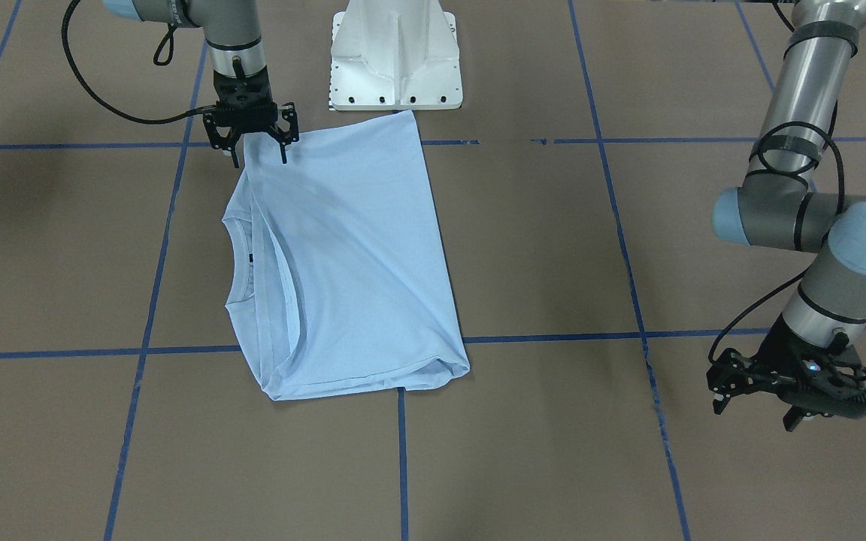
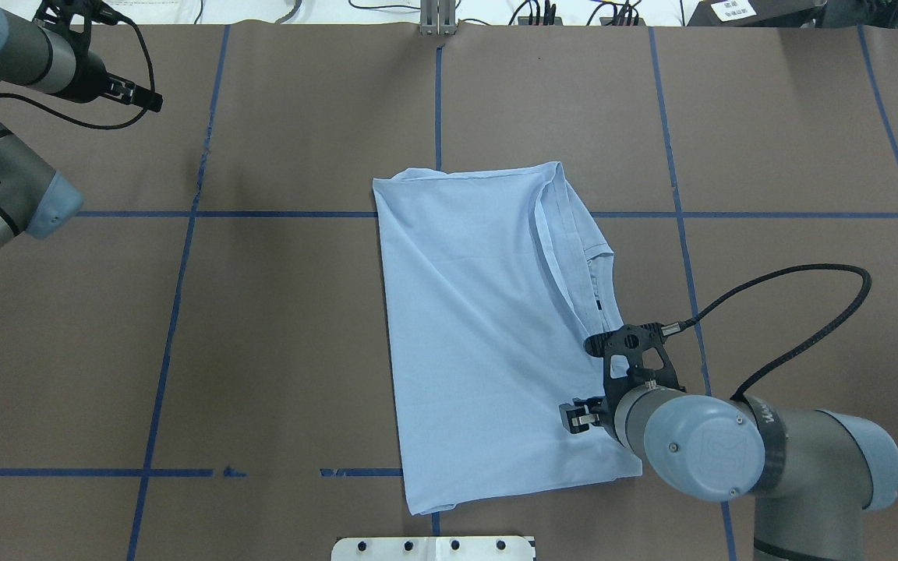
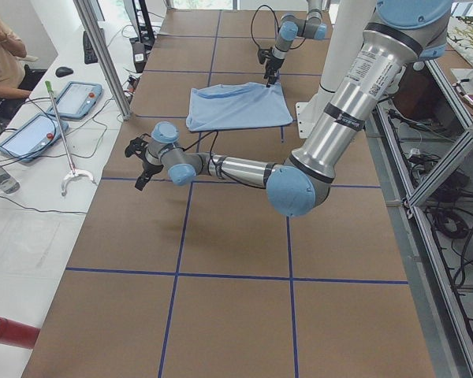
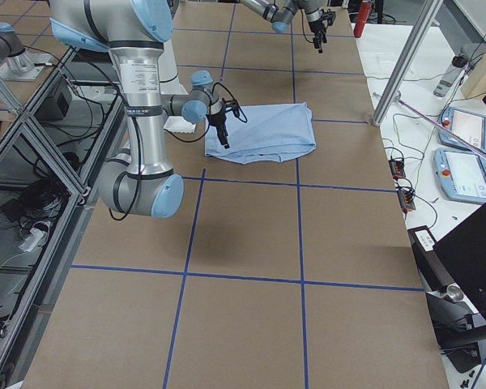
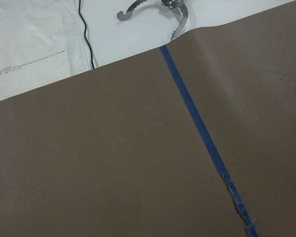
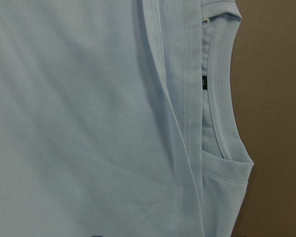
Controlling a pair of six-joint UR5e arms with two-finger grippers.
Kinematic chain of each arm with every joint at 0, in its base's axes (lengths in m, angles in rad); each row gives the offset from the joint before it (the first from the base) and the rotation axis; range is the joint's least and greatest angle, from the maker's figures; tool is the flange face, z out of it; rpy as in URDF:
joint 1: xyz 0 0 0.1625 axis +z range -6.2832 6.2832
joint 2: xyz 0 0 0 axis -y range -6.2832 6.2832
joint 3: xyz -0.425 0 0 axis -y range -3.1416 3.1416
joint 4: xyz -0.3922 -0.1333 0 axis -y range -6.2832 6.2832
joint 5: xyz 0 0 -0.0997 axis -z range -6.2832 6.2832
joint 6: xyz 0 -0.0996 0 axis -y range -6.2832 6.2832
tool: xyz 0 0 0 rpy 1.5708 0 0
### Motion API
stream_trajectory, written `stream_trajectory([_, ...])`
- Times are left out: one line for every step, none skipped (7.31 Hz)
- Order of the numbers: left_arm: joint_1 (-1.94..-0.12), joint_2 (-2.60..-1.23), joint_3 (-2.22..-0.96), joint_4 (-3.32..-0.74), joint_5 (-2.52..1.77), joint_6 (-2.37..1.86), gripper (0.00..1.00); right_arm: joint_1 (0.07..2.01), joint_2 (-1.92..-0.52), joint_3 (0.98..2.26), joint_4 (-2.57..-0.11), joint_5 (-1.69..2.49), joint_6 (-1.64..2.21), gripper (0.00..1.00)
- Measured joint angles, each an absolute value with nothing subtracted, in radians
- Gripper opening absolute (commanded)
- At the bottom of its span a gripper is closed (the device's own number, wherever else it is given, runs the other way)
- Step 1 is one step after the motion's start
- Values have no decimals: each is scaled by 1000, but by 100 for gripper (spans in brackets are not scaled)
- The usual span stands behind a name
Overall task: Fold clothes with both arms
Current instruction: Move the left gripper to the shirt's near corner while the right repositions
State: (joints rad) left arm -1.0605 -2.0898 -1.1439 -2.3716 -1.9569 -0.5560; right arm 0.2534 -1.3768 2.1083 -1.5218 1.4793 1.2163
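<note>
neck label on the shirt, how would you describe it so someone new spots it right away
On the brown table gridded with blue tape, one light blue T-shirt lies folded in front of the white pedestal base. Follow its ribbed collar; just inside it sits the neck label, a tiny dark rectangle, the only dark mark showing on the pale cloth.

You have a brown table (image 1: pixel 538 248) gridded with blue tape (image 1: pixel 403 451). One folded light blue T-shirt (image 1: pixel 358 255) lies flat on it, a corner directly beneath the right gripper (image 1: pixel 256 143). White base plate (image 1: pixel 395 56) sits near that gripper. Under the left gripper (image 1: pixel 752 406): bare table, well apart from the shirt.
</note>
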Motion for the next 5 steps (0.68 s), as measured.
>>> stream_trajectory([-1059, -2083, -1169, -2371, -2000, -615, 100, 306, -1349, 2108, -1513, 1531, 1206, 100])
stream_trajectory([-1046, -2055, -1233, -2370, -2041, -719, 100, 344, -1341, 2108, -1468, 1569, 1213, 100])
stream_trajectory([-1006, -2001, -1348, -2367, -2064, -838, 100, 364, -1352, 2107, -1393, 1588, 1236, 100])
stream_trajectory([-948, -1938, -1473, -2365, -2070, -955, 100, 374, -1368, 2107, -1332, 1597, 1263, 100])
stream_trajectory([-869, -1876, -1593, -2364, -2065, -1070, 100, 381, -1385, 2107, -1278, 1603, 1291, 100])
